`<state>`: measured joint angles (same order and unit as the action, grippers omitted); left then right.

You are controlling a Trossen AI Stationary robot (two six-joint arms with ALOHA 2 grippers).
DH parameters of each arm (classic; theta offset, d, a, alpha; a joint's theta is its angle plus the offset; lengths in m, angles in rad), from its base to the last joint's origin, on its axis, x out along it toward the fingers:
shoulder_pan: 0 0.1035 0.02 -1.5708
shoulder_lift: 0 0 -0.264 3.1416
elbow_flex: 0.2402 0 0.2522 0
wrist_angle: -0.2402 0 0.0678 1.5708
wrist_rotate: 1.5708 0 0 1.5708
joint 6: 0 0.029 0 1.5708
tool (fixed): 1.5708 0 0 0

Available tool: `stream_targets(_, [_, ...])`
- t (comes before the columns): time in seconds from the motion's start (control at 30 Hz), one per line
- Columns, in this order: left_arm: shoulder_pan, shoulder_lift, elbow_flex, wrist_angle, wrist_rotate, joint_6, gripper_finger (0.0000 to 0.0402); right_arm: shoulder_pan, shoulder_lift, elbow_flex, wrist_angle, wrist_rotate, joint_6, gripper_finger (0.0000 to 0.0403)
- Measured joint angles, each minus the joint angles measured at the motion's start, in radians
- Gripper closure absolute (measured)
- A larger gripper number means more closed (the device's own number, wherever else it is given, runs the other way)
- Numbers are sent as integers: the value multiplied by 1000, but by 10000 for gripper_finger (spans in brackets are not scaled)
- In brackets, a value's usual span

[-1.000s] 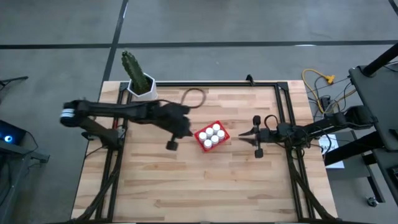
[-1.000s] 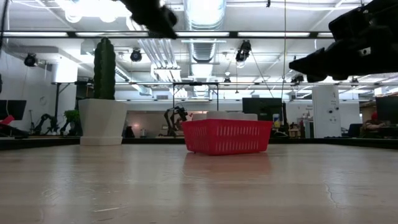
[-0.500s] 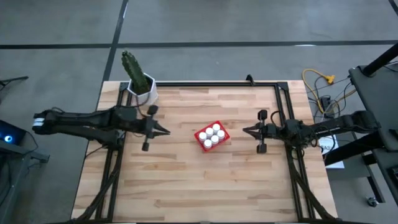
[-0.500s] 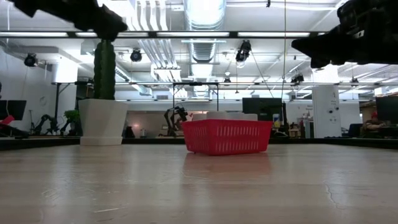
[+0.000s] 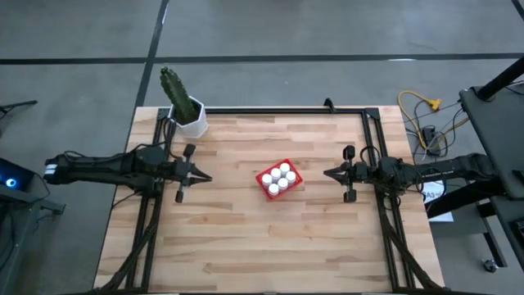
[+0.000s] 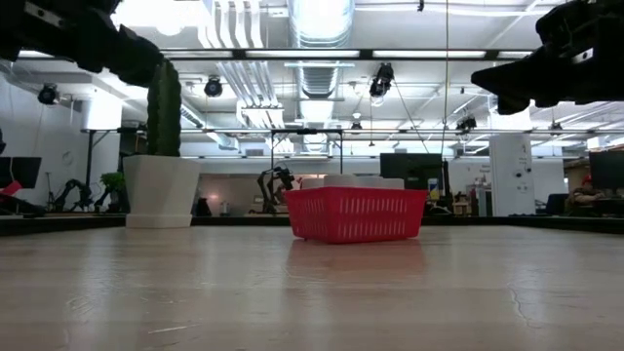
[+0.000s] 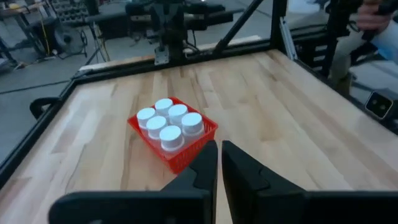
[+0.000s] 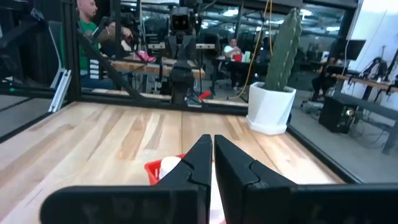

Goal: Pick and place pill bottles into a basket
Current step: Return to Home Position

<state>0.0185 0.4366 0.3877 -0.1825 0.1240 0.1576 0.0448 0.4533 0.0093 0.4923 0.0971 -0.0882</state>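
Basket, red, one, mid-table: six pill bottles inside (white caps up). Left gripper, right gripper: fingers pressed together, either side.

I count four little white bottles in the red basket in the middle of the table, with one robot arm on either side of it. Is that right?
Not quite: the red basket holds six white bottles, not four. The left wrist view shows six caps in two rows of three. The rest holds: the left gripper and the right gripper are on either side of it.
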Motion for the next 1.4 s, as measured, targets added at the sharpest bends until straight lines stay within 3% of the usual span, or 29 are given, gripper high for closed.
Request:
stream_targets(0.43, [0,-228,-138,11,-7,-25,396,0,-263,0,-274,11,25,394])
stream_targets(0.67, [0,-330,-183,6,-119,-47,396,0,-349,0,-416,83,38,394])
stream_targets(0.93, [0,-340,-213,7,-142,-51,396,0,-400,0,-454,90,-2,394])
stream_targets(1.4, [0,-346,-289,19,-220,-122,396,0,-383,0,-455,89,-31,394])
